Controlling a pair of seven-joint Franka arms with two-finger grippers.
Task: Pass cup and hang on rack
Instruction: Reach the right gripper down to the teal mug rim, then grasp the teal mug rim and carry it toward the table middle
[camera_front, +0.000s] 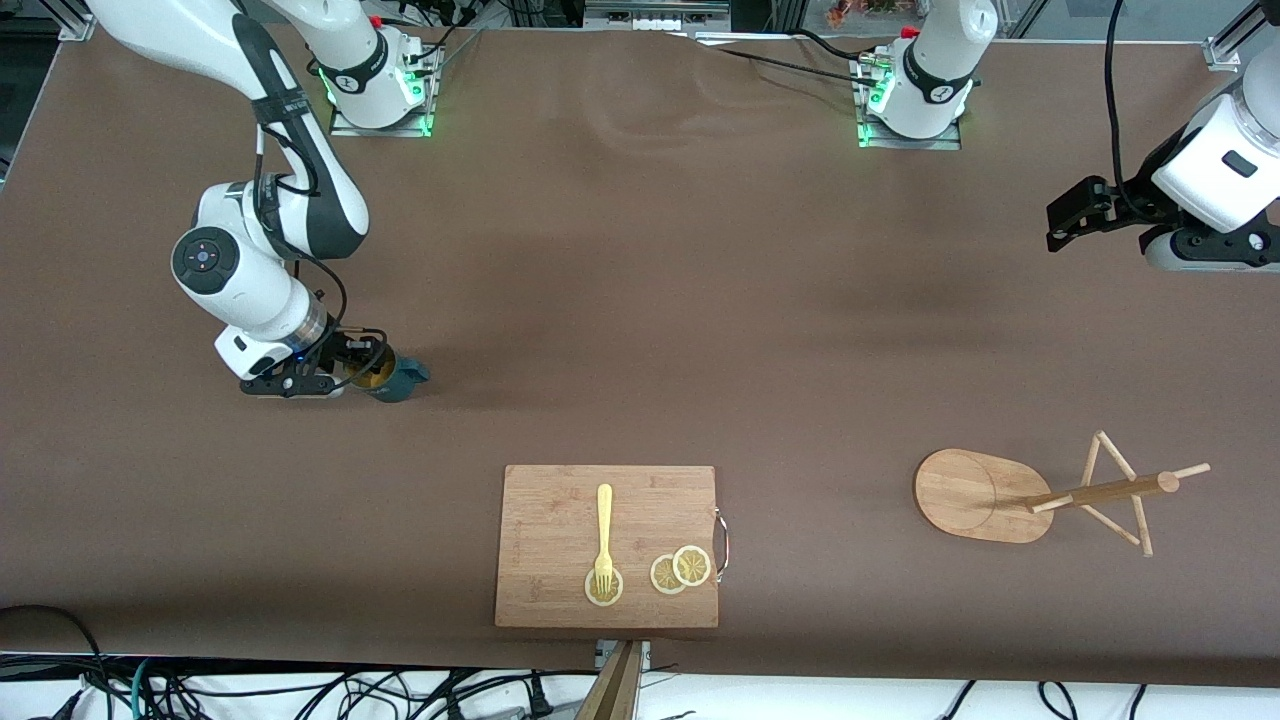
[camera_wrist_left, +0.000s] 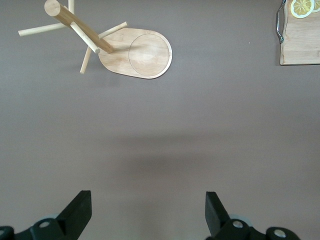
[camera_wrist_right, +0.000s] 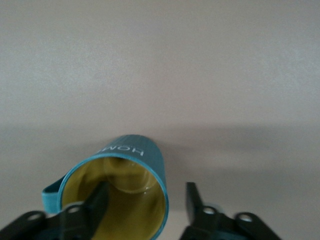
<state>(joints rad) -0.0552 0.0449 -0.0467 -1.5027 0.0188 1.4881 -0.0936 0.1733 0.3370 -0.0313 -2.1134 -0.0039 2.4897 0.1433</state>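
The dark teal cup (camera_front: 398, 380) stands upright on the table toward the right arm's end, its yellow-ochre mouth facing my right gripper (camera_front: 362, 372). In the right wrist view the cup (camera_wrist_right: 131, 152) is close up. My right gripper (camera_wrist_right: 145, 194) is open, with one finger inside the cup and the other outside its wall, a gap showing. The bamboo rack (camera_front: 975, 495) stands toward the left arm's end, nearer the front camera, and also shows in the left wrist view (camera_wrist_left: 142, 52). My left gripper (camera_front: 1065, 215) (camera_wrist_left: 147, 210) is open and empty, waiting in the air over bare table.
A rectangular bamboo cutting board (camera_front: 545, 510) with a metal handle lies near the table's front edge, carrying a yellow fork (camera_front: 604, 525) and lemon slices (camera_front: 681, 570). Its corner shows in the left wrist view (camera_wrist_left: 300, 45). Brown table (camera_front: 640, 300) spreads between cup and rack.
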